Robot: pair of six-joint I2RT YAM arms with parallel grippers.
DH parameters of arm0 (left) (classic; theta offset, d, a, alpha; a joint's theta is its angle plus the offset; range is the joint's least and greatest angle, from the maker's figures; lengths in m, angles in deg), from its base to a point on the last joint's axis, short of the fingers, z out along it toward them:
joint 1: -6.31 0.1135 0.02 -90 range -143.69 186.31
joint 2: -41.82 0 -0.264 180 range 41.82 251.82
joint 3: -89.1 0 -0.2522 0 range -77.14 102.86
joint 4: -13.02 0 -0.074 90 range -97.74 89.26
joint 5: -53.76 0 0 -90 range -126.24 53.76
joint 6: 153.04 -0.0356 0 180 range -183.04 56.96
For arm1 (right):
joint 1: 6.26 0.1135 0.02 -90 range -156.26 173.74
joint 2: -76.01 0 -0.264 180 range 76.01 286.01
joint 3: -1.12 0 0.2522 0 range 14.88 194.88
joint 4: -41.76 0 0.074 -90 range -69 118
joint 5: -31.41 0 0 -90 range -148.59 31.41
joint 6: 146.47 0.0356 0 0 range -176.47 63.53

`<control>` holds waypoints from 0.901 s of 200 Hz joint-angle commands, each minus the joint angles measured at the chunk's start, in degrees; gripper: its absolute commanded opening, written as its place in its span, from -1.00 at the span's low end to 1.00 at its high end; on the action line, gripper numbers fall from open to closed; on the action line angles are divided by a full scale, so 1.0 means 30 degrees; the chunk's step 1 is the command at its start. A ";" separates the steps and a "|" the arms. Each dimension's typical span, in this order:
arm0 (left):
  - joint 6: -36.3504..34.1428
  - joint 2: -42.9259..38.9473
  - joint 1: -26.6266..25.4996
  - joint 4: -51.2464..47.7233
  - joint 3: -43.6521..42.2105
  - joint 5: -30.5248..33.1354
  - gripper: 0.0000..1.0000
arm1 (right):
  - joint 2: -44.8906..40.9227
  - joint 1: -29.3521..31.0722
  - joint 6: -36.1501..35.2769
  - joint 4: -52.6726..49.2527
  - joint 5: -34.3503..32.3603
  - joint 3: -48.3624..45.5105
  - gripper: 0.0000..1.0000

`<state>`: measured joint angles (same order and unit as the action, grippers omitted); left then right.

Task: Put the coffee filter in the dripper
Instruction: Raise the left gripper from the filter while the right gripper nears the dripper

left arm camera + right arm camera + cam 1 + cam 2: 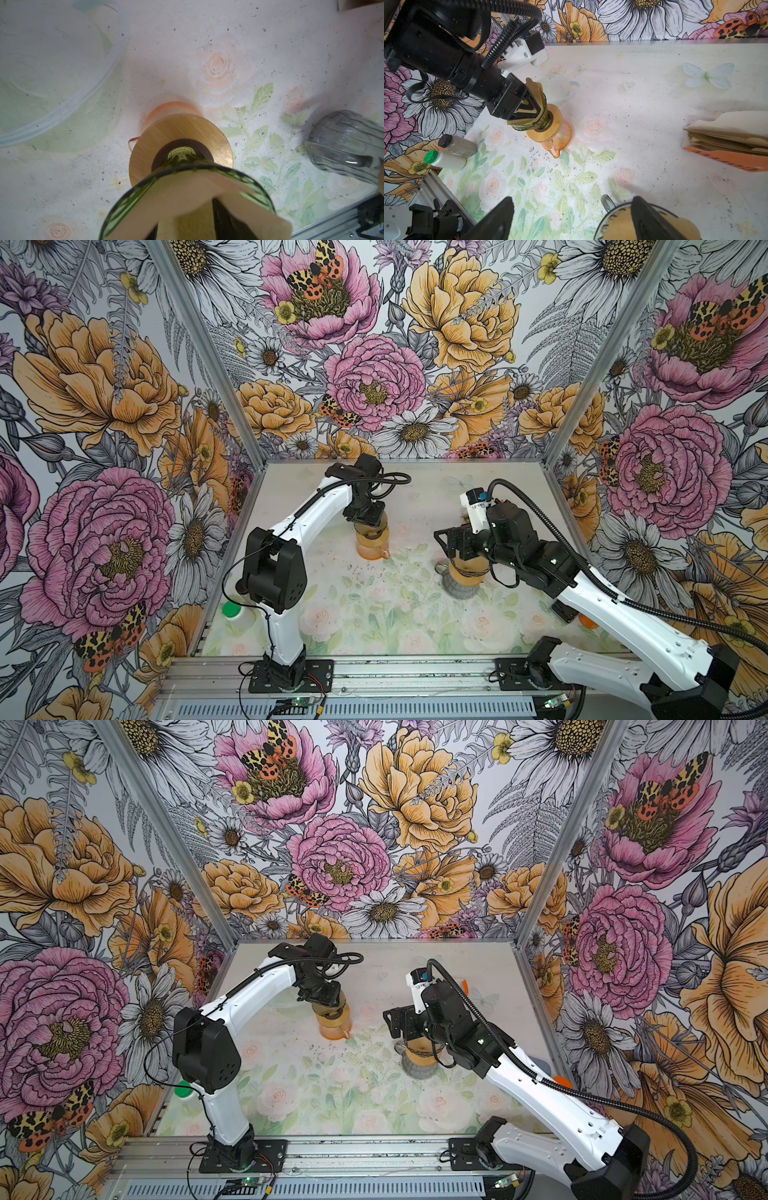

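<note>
A green glass dripper (543, 121) stands on a wooden collar (180, 128) over an orange carafe (372, 549). A brown paper coffee filter (187, 191) sits in the dripper, with one flap (534, 88) standing above the rim. My left gripper (368, 517) points down into the filter, its fingers part open inside the paper. My right gripper (571, 220) hangs open over a second, clear dripper (466, 572) that holds its own brown filter (618, 226). One of its fingers (652, 220) is above that paper.
A stack of spare filters (733, 133) lies in an orange holder (726, 160) at the back right. A white bottle with a green cap (232, 610) and a dark-capped jar (458, 145) lie at the left edge. A clear plastic bowl (52, 72) sits behind the carafe.
</note>
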<state>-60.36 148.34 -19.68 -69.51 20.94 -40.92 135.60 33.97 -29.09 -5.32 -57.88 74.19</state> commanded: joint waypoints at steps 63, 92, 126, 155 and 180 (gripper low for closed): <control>0.0424 -0.1991 0.0342 -0.0104 0.0645 -0.0580 0.03 | 0.1081 0.0663 0.0155 0.1079 0.0413 0.0541 0.79; 0.0712 -0.2990 0.0564 -0.0079 0.0379 -0.0451 0.08 | 0.2065 0.1062 0.0463 0.1582 0.0278 0.1432 0.78; 0.1582 -0.4288 0.0958 0.0062 0.0033 -0.0575 0.12 | 0.4440 0.1355 0.0700 0.1618 0.0466 0.3418 0.75; 0.2242 -0.5345 0.1362 0.0544 -0.0869 -0.0416 0.29 | 0.6749 0.1399 0.1135 0.1291 0.0874 0.5582 0.75; 0.3342 -0.6518 0.2562 0.1567 -0.2298 -0.1392 0.62 | 0.8791 0.1502 0.1337 0.0510 0.0855 0.7599 0.75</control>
<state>-54.07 131.92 -15.29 -68.29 17.62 -42.17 157.63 37.93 -26.56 -2.50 -55.89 91.48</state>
